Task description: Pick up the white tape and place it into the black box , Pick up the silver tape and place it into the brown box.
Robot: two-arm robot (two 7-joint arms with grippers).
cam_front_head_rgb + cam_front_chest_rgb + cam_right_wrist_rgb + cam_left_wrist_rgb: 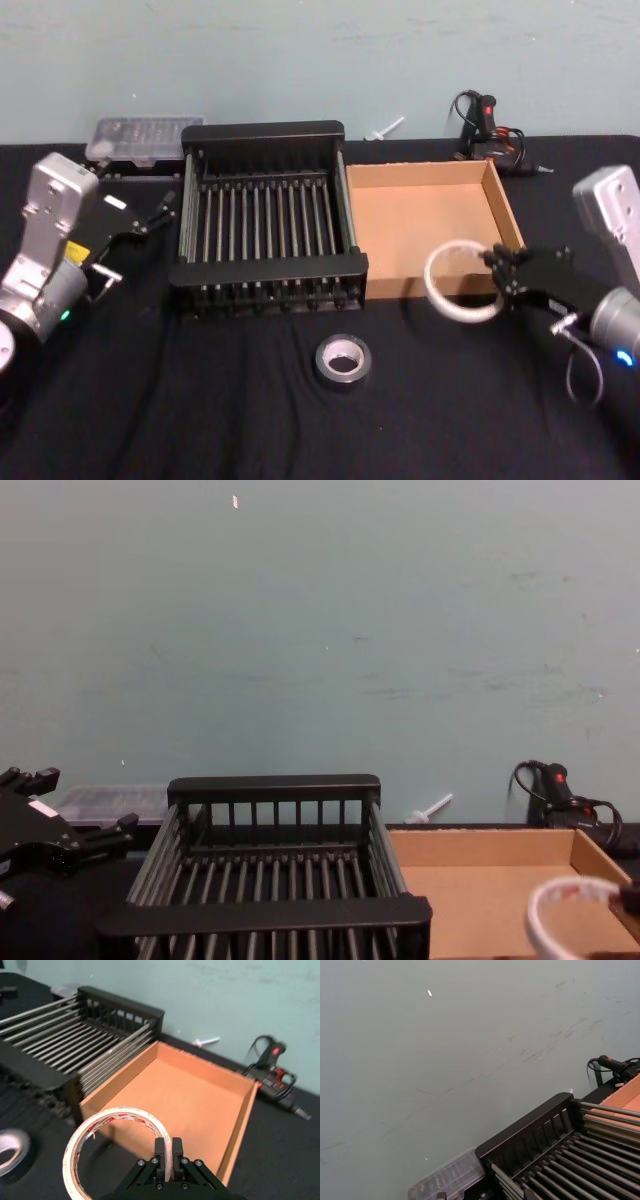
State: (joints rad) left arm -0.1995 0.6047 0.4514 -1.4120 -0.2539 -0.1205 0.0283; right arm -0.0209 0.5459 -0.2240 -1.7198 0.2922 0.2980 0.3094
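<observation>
Over the brown box (420, 215) front wall, right end effector (498, 268) clamps the white tape (455, 283); left's state unclear

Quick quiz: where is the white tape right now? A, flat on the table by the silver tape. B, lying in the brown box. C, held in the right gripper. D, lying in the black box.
C: the right gripper pinches the rim of the white tape, holding it up near the brown box.

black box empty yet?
Empty: the black box shows only bare slats. The right gripper holds the white tape by the brown box.
</observation>
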